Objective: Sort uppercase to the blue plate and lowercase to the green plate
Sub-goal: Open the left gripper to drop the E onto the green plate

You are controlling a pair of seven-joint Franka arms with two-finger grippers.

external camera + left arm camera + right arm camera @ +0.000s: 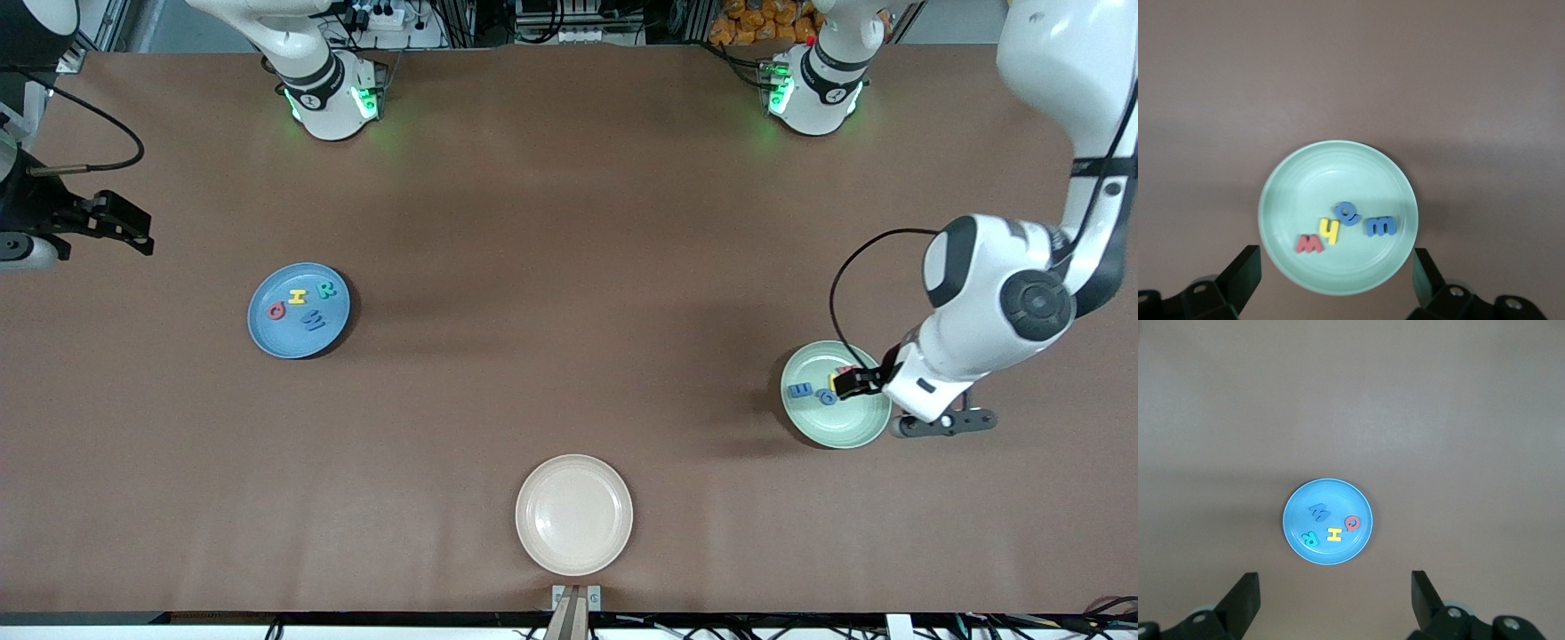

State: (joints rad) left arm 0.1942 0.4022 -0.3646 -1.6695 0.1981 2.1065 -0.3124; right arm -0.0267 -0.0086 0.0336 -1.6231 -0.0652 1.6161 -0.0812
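Sorting looks complete: four capitals [303, 302] lie on the blue plate [267, 333] at frame left, four small letters [1345, 229] on the green plate [845, 431] at right, left gripper [852, 382] above it and right gripper [120, 227] at upper left both open, empty.

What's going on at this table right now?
Two robot arms are sorting foam letters by case. The blue plate holds four capitals, the green plate four small letters, and the cream plate holds nothing. The left gripper hangs over the green plate with fingers open, holding nothing. The right gripper waits at the right arm's end of the table, open too.
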